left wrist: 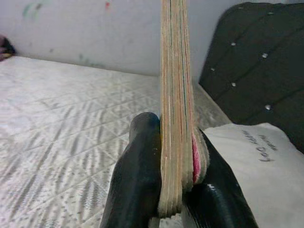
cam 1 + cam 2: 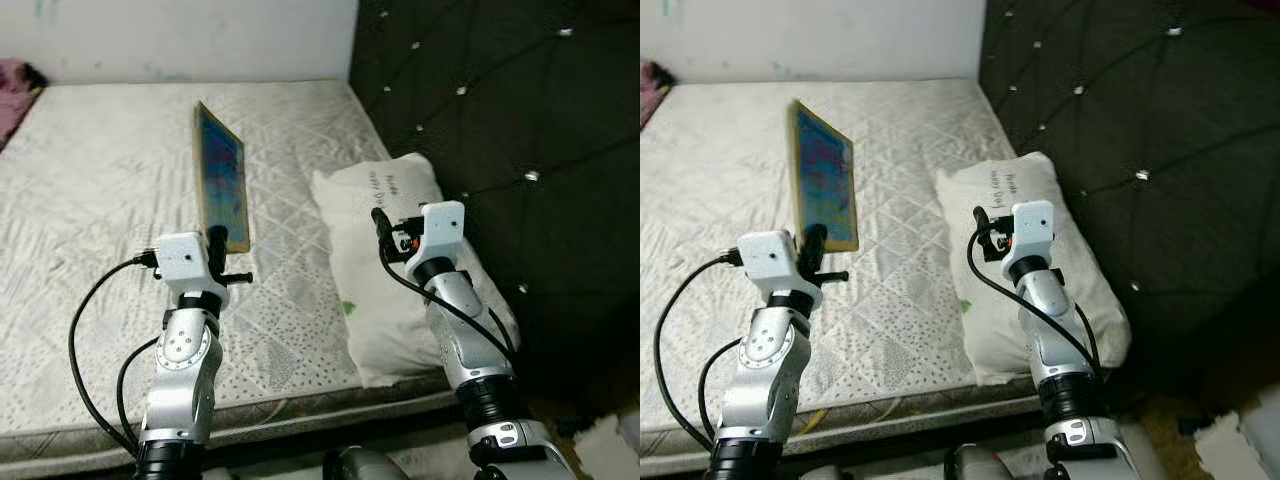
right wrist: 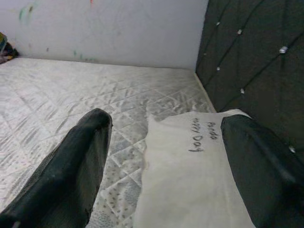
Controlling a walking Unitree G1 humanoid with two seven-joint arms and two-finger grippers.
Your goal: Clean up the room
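Observation:
A thin picture book (image 2: pixel 221 176) with a blue cover and tan edge is held upright above the white mattress (image 2: pixel 90 190). My left gripper (image 2: pixel 216 246) is shut on its lower edge; in the left wrist view the black fingers (image 1: pixel 137 185) pinch the book's page edges (image 1: pixel 175 95) from both sides. My right gripper (image 2: pixel 381 225) hovers open over a white pillow (image 2: pixel 385 270) printed with small dark lettering (image 3: pixel 199 135), with nothing between its fingers (image 3: pixel 71 171).
A dark tufted headboard (image 2: pixel 500 120) runs along the right side of the bed. A white wall (image 2: pixel 170 35) stands behind the mattress. A pink cloth (image 2: pixel 12 95) lies at the far left corner. The mattress front edge is just below my arms.

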